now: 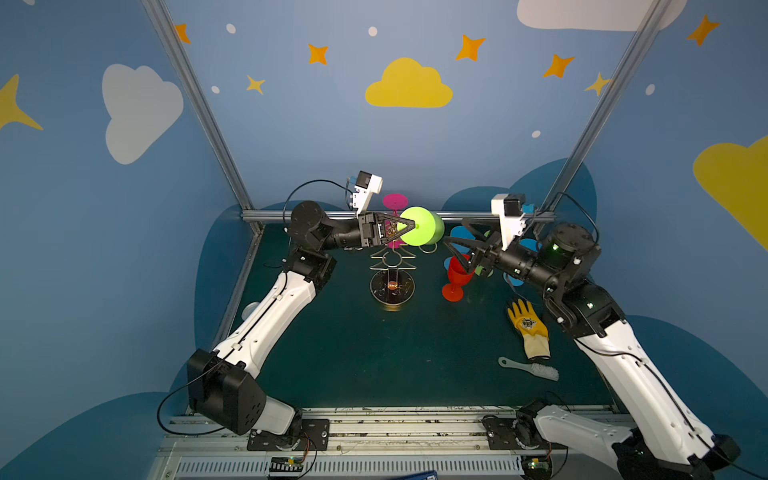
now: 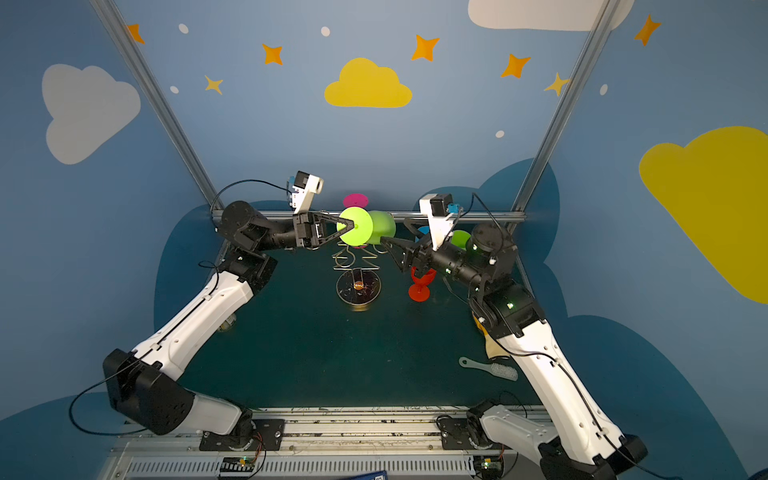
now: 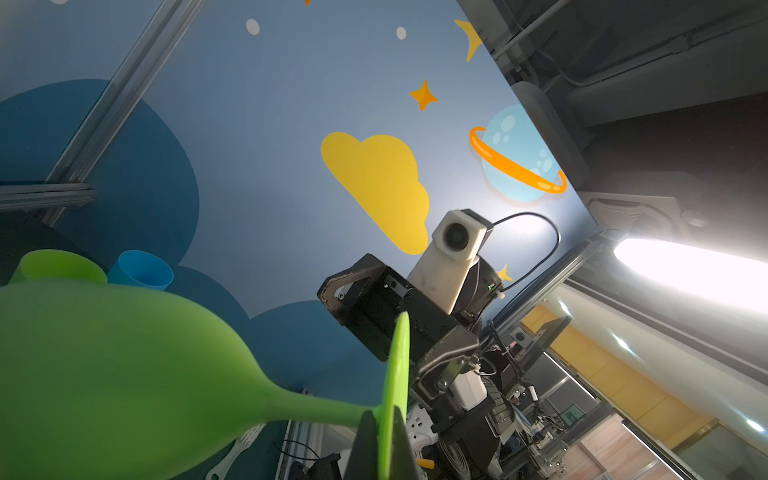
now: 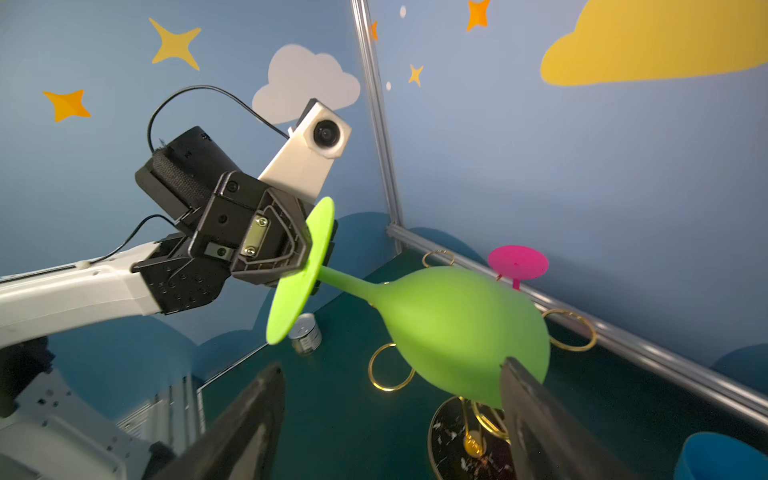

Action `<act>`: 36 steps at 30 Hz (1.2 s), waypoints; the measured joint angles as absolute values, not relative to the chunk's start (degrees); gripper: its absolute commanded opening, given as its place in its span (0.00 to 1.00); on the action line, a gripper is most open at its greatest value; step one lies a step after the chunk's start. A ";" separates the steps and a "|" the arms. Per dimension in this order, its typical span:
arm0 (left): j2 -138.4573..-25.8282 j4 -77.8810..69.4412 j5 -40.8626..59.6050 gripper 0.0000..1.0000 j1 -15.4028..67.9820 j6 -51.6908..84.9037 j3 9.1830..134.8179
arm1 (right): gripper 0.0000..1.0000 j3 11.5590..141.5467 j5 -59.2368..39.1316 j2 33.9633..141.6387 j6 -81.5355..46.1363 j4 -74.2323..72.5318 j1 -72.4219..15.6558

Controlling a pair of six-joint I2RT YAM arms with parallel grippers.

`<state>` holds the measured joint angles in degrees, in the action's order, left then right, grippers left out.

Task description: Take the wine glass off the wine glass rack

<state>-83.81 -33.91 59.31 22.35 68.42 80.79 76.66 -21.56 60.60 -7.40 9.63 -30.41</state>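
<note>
A lime-green wine glass (image 1: 432, 226) (image 2: 384, 226) (image 4: 457, 328) lies on its side in the air above the wine glass rack's gold arms. My left gripper (image 1: 411, 226) (image 2: 353, 226) (image 3: 384, 415) (image 4: 307, 253) is shut on the glass's round foot. My right gripper (image 1: 455, 230) (image 2: 395, 230) (image 4: 390, 365) stands open beside the bowl, holding nothing; one finger's tip sits at the bowl's rim, and I cannot tell whether it touches. The wine glass rack (image 1: 392, 289) (image 2: 358, 286) (image 4: 449, 436) stands on its round dark base. A pink wine glass (image 1: 395, 201) (image 2: 355, 200) (image 4: 517, 262) hangs on its far side.
A red wine glass (image 1: 457, 276) (image 2: 420, 286) stands upright right of the rack, under my right gripper. Blue and green cups (image 3: 141, 270) sit behind it. A yellow glove (image 1: 528, 328) and a brush (image 1: 530, 368) lie at the right; a small can (image 4: 305, 332) stands at the left edge.
</note>
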 measured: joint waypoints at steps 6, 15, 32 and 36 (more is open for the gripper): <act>-84.93 -36.23 59.88 0.03 22.35 73.56 81.25 | 0.85 67.11 -21.74 58.70 3.01 0.91 -29.61; -86.41 -37.45 60.14 0.03 22.26 78.30 81.41 | 0.87 62.57 -24.95 62.28 12.99 -6.52 -28.69; -86.26 -37.71 60.42 0.03 21.87 79.72 81.41 | 0.86 68.75 -28.82 74.70 15.00 -11.57 -29.19; -86.26 -37.82 60.34 0.03 21.65 79.88 81.41 | 0.84 69.32 -28.97 75.64 14.35 -12.23 -29.50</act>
